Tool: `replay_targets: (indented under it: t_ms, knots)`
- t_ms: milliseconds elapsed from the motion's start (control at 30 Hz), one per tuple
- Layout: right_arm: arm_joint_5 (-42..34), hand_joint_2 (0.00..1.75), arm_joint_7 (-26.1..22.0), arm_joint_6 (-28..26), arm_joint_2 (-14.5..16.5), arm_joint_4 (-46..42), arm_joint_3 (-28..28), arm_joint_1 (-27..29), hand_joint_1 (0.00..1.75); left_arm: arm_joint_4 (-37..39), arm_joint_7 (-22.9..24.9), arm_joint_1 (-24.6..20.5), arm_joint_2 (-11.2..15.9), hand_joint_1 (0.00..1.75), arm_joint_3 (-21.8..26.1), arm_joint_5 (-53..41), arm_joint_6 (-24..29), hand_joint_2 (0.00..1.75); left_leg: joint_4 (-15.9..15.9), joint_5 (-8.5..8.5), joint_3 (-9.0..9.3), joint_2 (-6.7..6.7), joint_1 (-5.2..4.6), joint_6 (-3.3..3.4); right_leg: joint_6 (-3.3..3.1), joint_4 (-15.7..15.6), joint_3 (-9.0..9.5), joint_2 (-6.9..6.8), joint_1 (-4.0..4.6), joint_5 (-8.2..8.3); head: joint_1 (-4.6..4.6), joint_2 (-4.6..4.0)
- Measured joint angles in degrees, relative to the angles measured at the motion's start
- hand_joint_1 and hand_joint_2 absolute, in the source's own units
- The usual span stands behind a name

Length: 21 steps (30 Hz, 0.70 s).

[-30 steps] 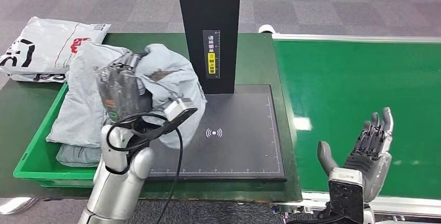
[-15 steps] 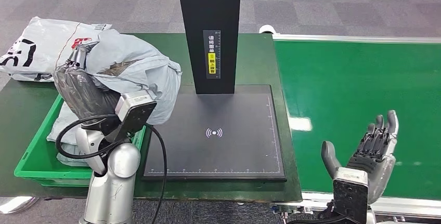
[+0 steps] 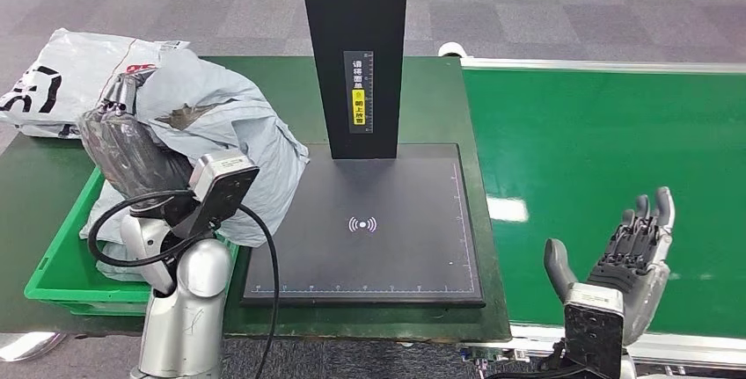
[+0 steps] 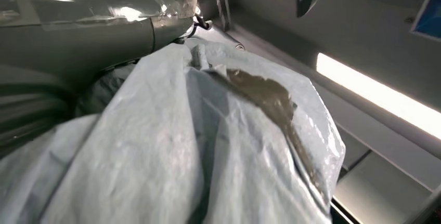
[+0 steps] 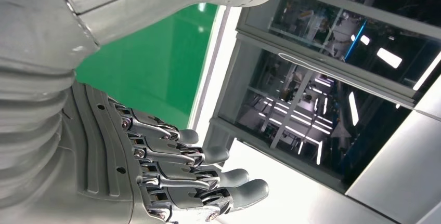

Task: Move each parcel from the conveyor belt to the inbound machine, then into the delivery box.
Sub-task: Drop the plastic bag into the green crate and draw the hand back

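Nearest, the right hand (image 3: 629, 256) hung over the near edge of the green belt (image 3: 607, 159), fingers spread and holding nothing. The left hand (image 3: 132, 146) gripped a crumpled grey parcel (image 3: 220, 133) above the green crate (image 3: 53, 265), at the left edge of the black scanner pad (image 3: 369, 229). Beyond, another white bag (image 3: 62, 80) lay on the worktop (image 3: 435, 98).

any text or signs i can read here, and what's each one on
Black post: a vertical strip label of Chinese characters, 请将面单朝上放置 ("please place the waybill face up").
Scanner pad: a white wireless-wave symbol, no words.
White bag: large black and red print, cut off and creased, unreadable.
Grey parcel in the left hand: no text.
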Motion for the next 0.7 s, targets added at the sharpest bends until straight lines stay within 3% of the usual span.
replay_targets:
  t_ms: [167,433,567,700]
  knots:
    - [0.01,1.75,0.38,0.62,0.00,0.05,0.00,-0.32,0.00,1.61,6.40,-6.45,0.35,1.75,4.75,-7.64,0.00,1.75,0.00,0.04,0.02,0.00,0.00,-0.05,-0.02,0.01,0.01,0.00,0.02,0.02,0.00,0.00]
    - [0.03,1.75,0.46,1.03,0.00,0.08,0.00,-0.64,0.00,4.74,9.53,-11.42,1.83,1.75,8.27,-10.84,-0.02,1.75,0.00,0.06,0.00,-0.02,0.06,-0.05,-0.03,0.02,0.03,-0.04,0.05,0.02,0.00,0.00]
    - [-0.01,1.75,0.06,1.73,0.00,0.35,-0.14,-0.79,0.00,10.46,13.84,-16.27,4.67,1.75,10.74,-14.70,-0.05,1.75,0.00,0.07,0.00,-0.03,0.06,-0.06,-0.03,0.02,0.02,-0.04,0.05,0.02,-0.01,0.00]
    - [-0.38,1.75,-0.82,2.73,0.00,0.84,-0.98,-0.95,0.00,17.79,14.90,-22.10,8.21,1.75,14.18,-15.02,-0.09,1.75,0.00,0.13,0.01,-0.03,0.07,-0.10,-0.08,0.03,0.02,-0.04,0.10,0.07,-0.01,0.00]
